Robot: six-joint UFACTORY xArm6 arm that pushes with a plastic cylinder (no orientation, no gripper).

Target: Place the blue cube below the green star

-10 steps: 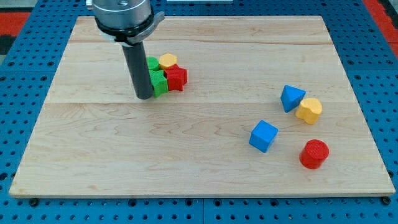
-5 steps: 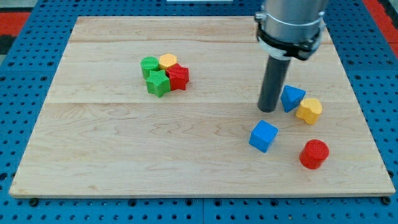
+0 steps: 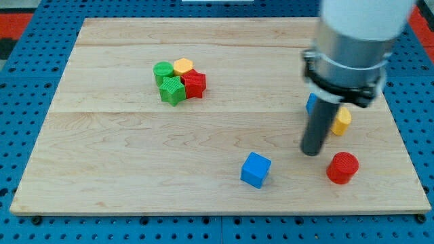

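The blue cube (image 3: 255,169) lies on the wooden board (image 3: 122,156) near the view's bottom centre. The green star (image 3: 172,90) sits in a tight cluster at the upper left with a green cylinder (image 3: 162,70), a yellow block (image 3: 183,66) and a red star (image 3: 194,84). My tip (image 3: 311,152) touches the board to the right of the blue cube, well apart from it, and just left of the red cylinder (image 3: 342,168).
A yellow block (image 3: 342,121) and another blue block (image 3: 310,103) sit at the right, both partly hidden behind my rod. The board's edges border a blue pegboard surface.
My rod swept from beside the green cluster across to the right, then down. The blue cube slid left and downward from where it lay. The cluster has not moved.
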